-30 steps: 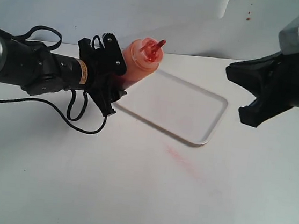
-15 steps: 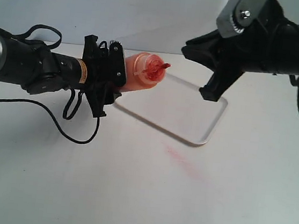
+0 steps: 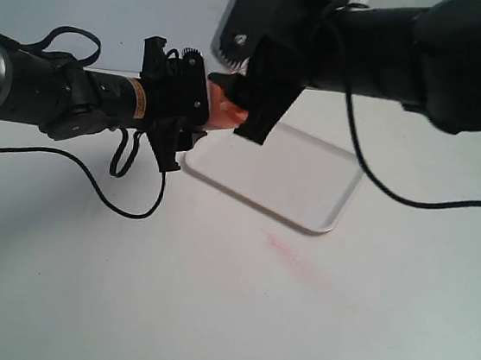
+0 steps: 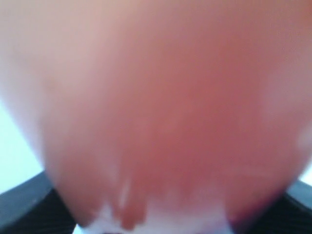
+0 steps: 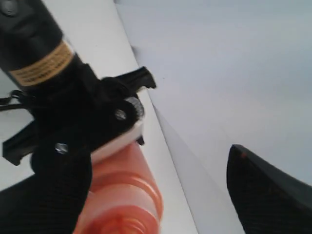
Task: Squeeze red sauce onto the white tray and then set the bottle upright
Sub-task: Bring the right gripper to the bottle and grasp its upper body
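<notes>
Right tool [image 3: 242, 107] swung across, jaws spread about bottle [image 3: 221, 108] top; left tool [image 3: 199, 110] grips bottle, axis level, top rightward.

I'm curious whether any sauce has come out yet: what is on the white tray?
The visible surface of the tray shows no red drops. Its far corner by the bottle is covered by the right gripper, so that part cannot be seen.

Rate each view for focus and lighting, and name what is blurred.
Exterior view: sharp, evenly lit, soft shadow along the near rim of the white tray. Left wrist view: wholly out of focus, the bottle an orange-red smear, the left fingers dark slivers at its edge. Right wrist view: mildly soft, the near right finger blurred dark.
</notes>
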Robot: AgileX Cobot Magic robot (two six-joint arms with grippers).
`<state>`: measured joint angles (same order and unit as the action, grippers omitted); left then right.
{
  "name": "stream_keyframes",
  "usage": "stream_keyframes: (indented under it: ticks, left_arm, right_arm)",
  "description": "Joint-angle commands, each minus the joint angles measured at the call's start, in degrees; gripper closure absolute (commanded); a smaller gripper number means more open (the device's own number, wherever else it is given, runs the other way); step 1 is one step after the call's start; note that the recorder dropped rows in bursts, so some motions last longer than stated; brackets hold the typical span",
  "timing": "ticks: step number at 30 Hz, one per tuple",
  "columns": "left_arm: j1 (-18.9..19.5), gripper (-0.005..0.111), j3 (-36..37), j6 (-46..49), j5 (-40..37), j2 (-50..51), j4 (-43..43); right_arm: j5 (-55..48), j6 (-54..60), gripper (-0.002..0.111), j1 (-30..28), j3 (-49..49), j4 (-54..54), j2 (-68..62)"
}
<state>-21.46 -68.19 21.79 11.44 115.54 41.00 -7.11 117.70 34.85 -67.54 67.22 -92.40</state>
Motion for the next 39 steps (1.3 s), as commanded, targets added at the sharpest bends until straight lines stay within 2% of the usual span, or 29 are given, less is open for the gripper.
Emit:
stream_keyframes:
  ticks: [1, 4, 13, 17, 20, 24, 30, 39]
  left_arm:
    - [-0.5, 0.107, -0.8, -0.3, 2.0, -0.9, -1.5]
    - [-0.5, 0.107, -0.8, -0.3, 2.0, -0.9, -1.5]
    - [-0.5, 0.107, -0.8, 2.2, 2.2, -0.9, -1.5]
    - [-0.5, 0.107, -0.8, 5.4, 2.3, -0.9, -1.5]
    - [-0.5, 0.107, -0.8, 6.1, 3.9, -0.9, -1.5]
    - [-0.5, 0.107, -0.8, 6.9, 4.2, -0.9, -1.5]
    - [-0.5, 0.107, -0.8, 8.4, 3.4, -0.9, -1.5]
    - [0.6, 0.107, -0.8, 8.7, 3.4, -0.9, -1.6]
  right_arm:
    - [8.6, 0.5, 0.037, 4.6, -0.3, -1.3, -2.2]
    - [14.1, 0.5, 0.037, 6.3, -0.3, -1.1, -4.1]
    - [20.6, 0.4, 0.037, 6.4, -0.3, 0.9, -7.3]
    - [23.7, 0.4, 0.045, 6.4, -0.3, 1.8, -8.1]
    - [23.7, 0.4, 0.051, 6.4, -0.3, 2.6, -8.5]
    - [23.8, 0.4, 0.051, 6.4, -0.3, 4.3, -8.6]
    - [27.7, 2.8, 0.051, 6.3, -0.3, 12.9, -8.6]
    - [27.8, 5.2, 0.051, 6.4, -0.3, 13.5, -8.6]
